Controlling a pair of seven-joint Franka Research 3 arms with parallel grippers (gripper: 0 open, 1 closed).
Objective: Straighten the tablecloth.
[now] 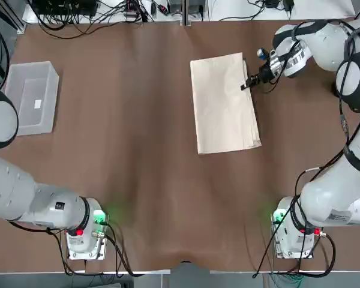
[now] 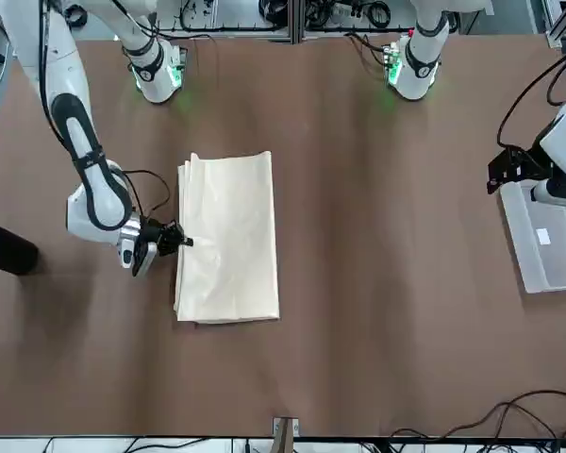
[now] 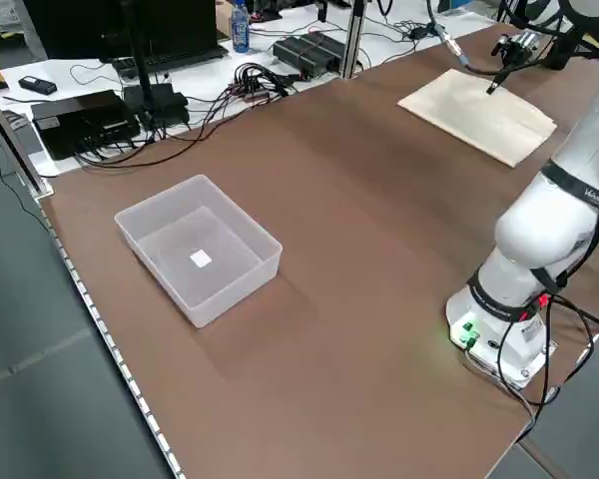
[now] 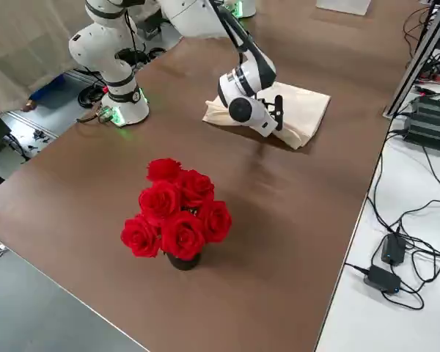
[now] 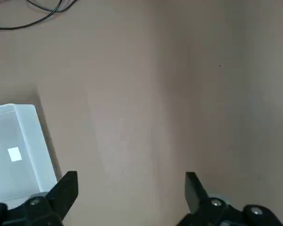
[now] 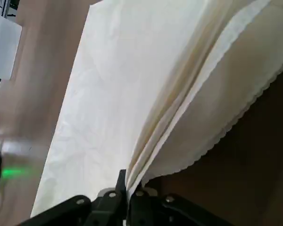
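1. the tablecloth (image 1: 225, 103) is a cream sheet folded into a stack of several layers. it looks light, soft and limp, so it should drape and slide over itself rather than hold any shape when lifted.
2. the right wrist view shows the layers fanned apart along one long edge, the lower one with a scalloped hem. that loose edge is the sensible place to take hold, and a pinch there could easily catch too many layers or too few.
3. the cloth lies on the brown surface (image 1: 138, 150) with its gripped edge lifted, in the far right part of the top view, long side running from 12 to 6 o'clock and tilted slightly.
4. the right hand (image 1: 247, 84) sits at the cloth's 3 o'clock edge, toward the far end. its fingers are closed together on the upper layers of that edge, with the scalloped bottom layer drawn up into the grip too.
5. from that hand, the bulk of the cloth extends toward 9 o'clock and back toward 6 o'clock.
6. the left hand (image 5: 131, 188) hangs spread wide and empty over bare surface, well apart from the cloth, near a clear plastic bin (image 1: 33, 96) at the left.
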